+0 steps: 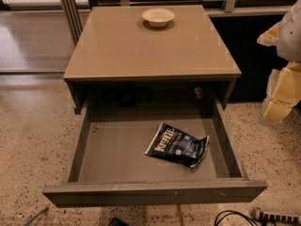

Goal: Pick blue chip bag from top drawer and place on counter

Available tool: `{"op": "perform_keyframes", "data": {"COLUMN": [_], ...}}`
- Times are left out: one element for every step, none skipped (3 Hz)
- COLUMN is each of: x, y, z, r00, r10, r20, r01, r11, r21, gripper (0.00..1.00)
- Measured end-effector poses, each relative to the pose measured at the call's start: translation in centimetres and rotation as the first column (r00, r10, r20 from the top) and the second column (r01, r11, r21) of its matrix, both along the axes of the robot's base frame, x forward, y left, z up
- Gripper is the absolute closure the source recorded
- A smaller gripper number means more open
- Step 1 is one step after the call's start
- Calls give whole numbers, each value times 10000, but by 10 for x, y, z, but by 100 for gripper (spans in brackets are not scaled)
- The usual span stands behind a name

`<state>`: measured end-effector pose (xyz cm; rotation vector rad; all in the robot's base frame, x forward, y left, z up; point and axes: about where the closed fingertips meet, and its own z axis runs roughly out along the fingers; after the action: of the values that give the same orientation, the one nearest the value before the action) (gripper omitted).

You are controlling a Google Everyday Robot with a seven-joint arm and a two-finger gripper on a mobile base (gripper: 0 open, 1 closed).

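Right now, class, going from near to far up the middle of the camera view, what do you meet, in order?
Front panel of the top drawer → blue chip bag lying inside the drawer → counter → bowl near the counter's far edge. The gripper sits off this line, at the right edge of the view.

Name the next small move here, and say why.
Probably swing the gripper, now at the right edge beside the counter, left over the open top drawer, above the blue chip bag. The bag lies untouched in the drawer's right half, so it must be reached before it can be lifted out.
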<state>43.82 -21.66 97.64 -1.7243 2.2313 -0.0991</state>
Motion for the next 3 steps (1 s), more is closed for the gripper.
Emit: {"op": "perform_keyframes", "data": {"x": [0,1,2], "y": [0,1,9], "z": [0,-2,-25], "r00": [10000,10000,9997], "r10": [0,-66,-220], "r20": [0,45,-119], "r01": [0,65,227], "r11": [10000,9999,9976], "r21": [0,116,660], "gripper": [0,0,0]}}
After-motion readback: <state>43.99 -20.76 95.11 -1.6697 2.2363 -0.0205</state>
